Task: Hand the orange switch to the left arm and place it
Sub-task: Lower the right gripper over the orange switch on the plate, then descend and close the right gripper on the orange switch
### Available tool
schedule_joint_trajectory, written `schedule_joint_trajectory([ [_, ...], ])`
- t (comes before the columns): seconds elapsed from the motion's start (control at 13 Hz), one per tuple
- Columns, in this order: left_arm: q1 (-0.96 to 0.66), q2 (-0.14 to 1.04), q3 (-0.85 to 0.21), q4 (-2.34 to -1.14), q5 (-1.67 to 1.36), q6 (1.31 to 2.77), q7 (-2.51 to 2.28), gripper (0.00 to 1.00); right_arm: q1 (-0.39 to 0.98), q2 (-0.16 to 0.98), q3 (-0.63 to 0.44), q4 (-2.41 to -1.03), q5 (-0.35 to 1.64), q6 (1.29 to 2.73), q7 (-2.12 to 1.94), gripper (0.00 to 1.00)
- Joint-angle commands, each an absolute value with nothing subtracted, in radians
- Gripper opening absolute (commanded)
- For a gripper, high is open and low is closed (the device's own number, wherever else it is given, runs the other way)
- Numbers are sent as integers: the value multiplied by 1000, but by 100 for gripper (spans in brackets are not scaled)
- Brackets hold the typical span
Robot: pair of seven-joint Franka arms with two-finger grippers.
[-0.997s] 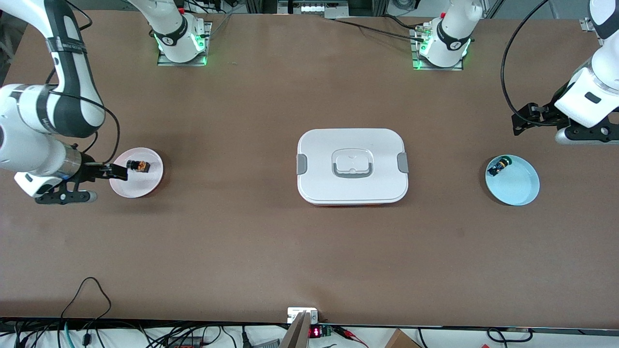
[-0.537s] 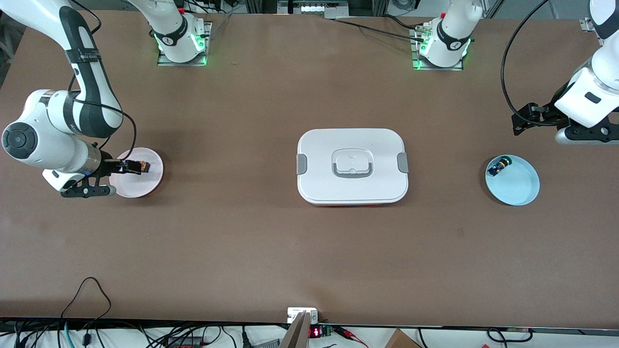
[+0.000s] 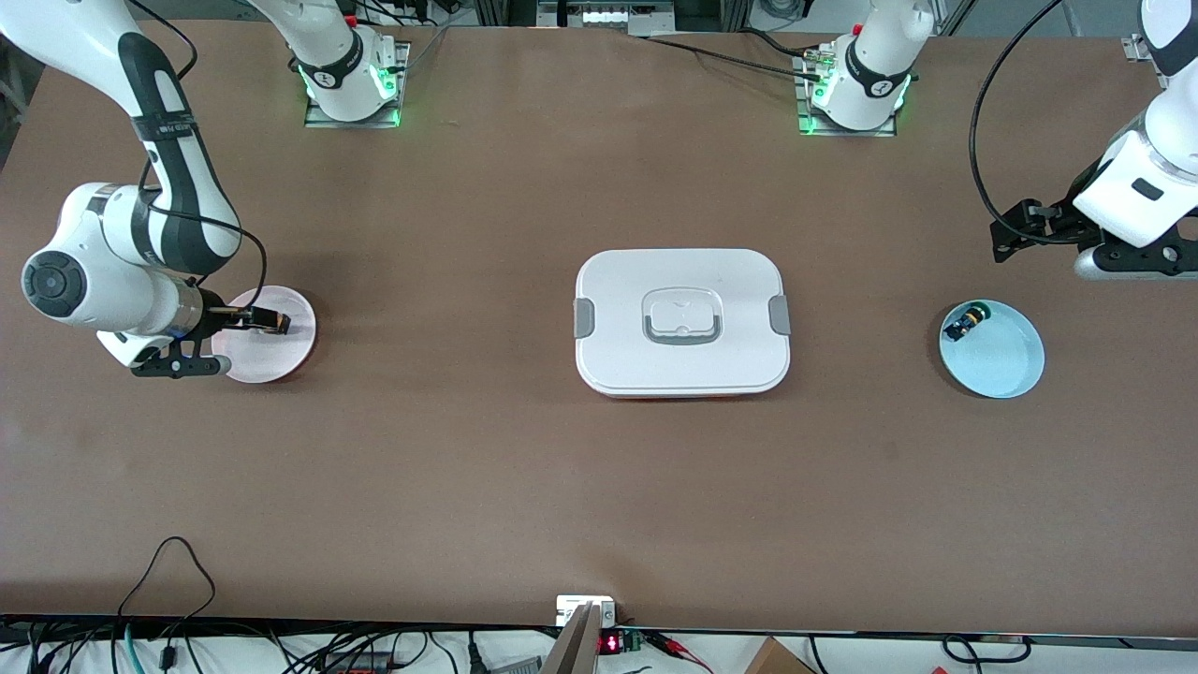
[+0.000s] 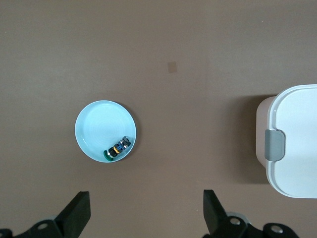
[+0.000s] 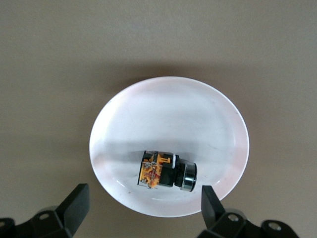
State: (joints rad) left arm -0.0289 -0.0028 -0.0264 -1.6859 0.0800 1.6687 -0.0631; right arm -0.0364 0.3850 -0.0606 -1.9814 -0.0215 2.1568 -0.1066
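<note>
The orange switch lies on its side in a shallow pink plate toward the right arm's end of the table. My right gripper hangs open over the plate's rim, its fingers spread to either side of the switch without touching it. The white box with grey latches sits shut at the table's middle. My left gripper waits open and empty above bare table toward the left arm's end.
A light-blue plate holds a small black switch with a green-blue cap, a little nearer the front camera than the left gripper. Cables and a small display unit line the table's front edge.
The right arm has swung in and its gripper has slid over the pink plate, now partly covering the orange switch in the front view. The left arm has not moved.
</note>
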Motion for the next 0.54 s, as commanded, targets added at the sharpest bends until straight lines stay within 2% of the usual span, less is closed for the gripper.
schedule_joint_trajectory([
  [0.0,-29,5,-23,-1674,71,1671,-41,100,-55,413,-54,-1990,-32,2195,-113,100],
  [0.46,-28,5,-21,-1674,71,1671,-43,100,-61,422,-55,-2045,-34,2290,-114,100],
])
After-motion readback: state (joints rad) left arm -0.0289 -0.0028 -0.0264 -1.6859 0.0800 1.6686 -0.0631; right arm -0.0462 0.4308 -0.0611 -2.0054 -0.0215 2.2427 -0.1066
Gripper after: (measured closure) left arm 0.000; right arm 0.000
